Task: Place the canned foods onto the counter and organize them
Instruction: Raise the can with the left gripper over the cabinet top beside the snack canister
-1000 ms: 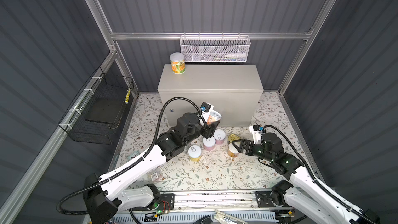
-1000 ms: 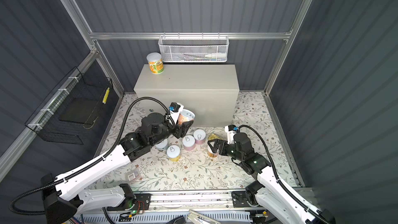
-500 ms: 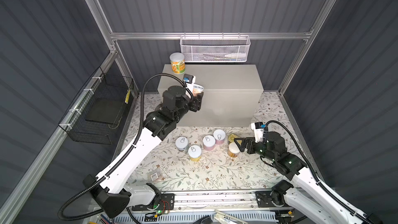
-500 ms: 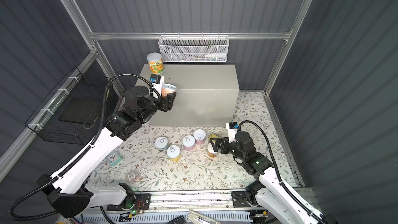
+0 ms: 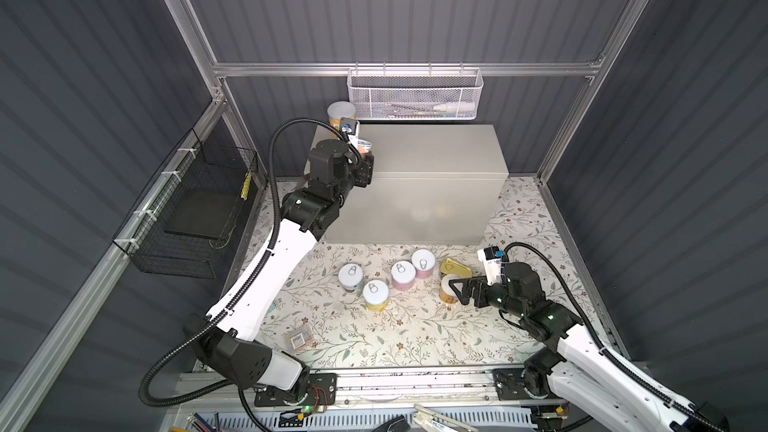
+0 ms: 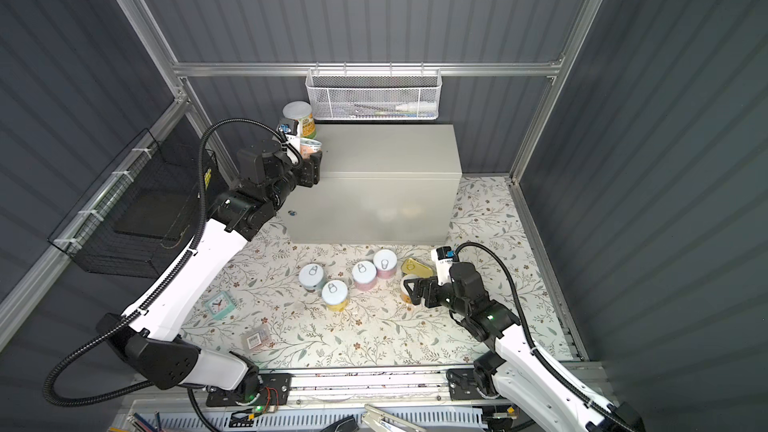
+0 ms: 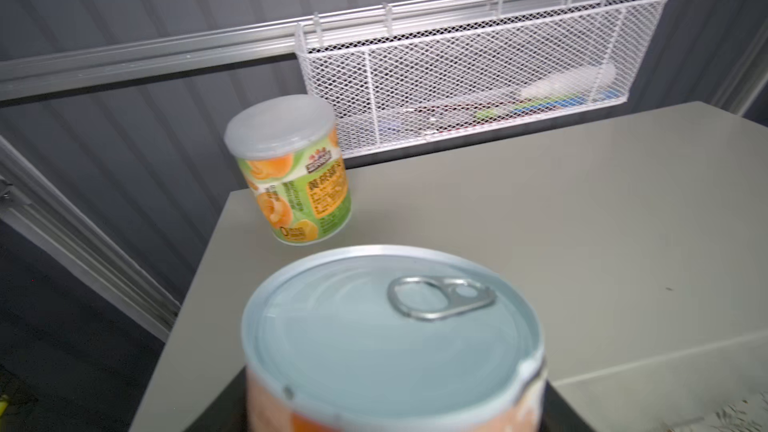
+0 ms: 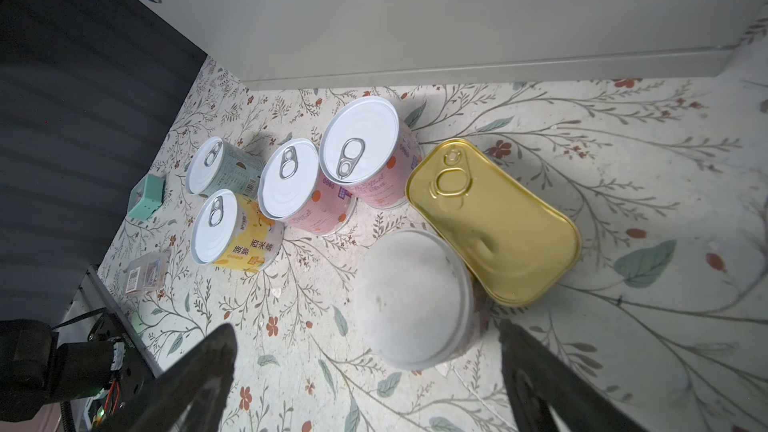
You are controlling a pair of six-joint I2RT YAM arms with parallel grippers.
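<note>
a: left gripper (image 5: pixel 362 159) was clamped on the orange-labelled can (image 7: pixel 390 342), holding it upright at the left front corner of the counter (image 5: pixel 436 151), just in front of the tall can (image 7: pixel 291 168) standing there; set down or not, i couldn't tell

b: sound hold, i thought. stiff metal, probably weighty if full, with a smooth label that could slip, so squeezing across the round wall suited it, never the pull tab (image 7: pixel 440 303)

a: right gripper (image 6: pixel 416 290) hung wide open above the mat (image 5: pixel 415 334), close by the frosted-lid can (image 8: pixel 411 305), gripping nothing, with the gold tin (image 8: pixel 494 222) just beside

b: and the change? a second earlier the left arm was lower, above the other cans (image 5: pixel 403 274) with that same can. it had since swung up to the counter, while the right barely shifted
</note>
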